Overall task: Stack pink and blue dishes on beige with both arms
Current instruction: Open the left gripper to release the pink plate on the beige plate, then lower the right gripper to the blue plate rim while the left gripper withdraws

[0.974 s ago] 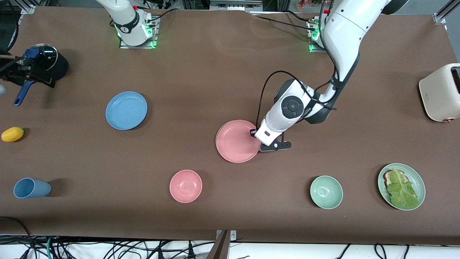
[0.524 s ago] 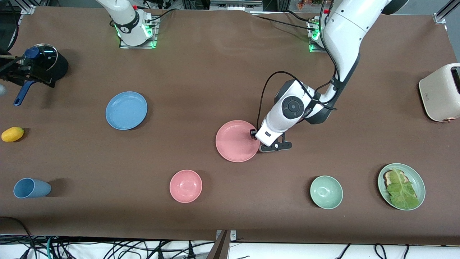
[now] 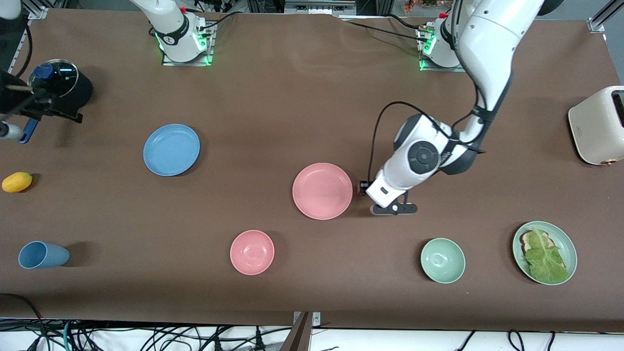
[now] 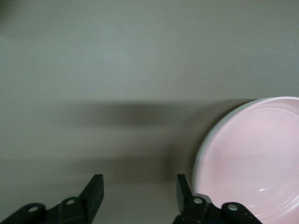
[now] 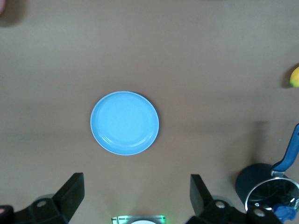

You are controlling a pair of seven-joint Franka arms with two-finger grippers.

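Note:
The pink plate (image 3: 322, 190) lies flat mid-table. My left gripper (image 3: 363, 187) sits low beside its rim, toward the left arm's end, open and holding nothing. In the left wrist view the gripper (image 4: 138, 189) has bare cloth between its fingers, and the pink plate (image 4: 254, 156) lies just outside one finger, with a pale edge under its rim. No beige plate shows otherwise. The blue plate (image 3: 171, 149) lies toward the right arm's end. My right gripper (image 5: 136, 186) hangs open and empty high above the table, over the stretch between the right arm's base and the blue plate (image 5: 124, 122).
Nearer the front camera stand a pink bowl (image 3: 252, 252), a green bowl (image 3: 442, 260), a green plate with lettuce (image 3: 544, 252) and a blue cup (image 3: 43, 254). A yellow fruit (image 3: 17, 182) and lidded black pot (image 3: 61, 85) sit at the right arm's end, a toaster (image 3: 597, 125) at the left arm's.
My left gripper has drawn off the pink plate's rim toward the left arm's end. The plate has stayed where it was. The blue plate has not moved.

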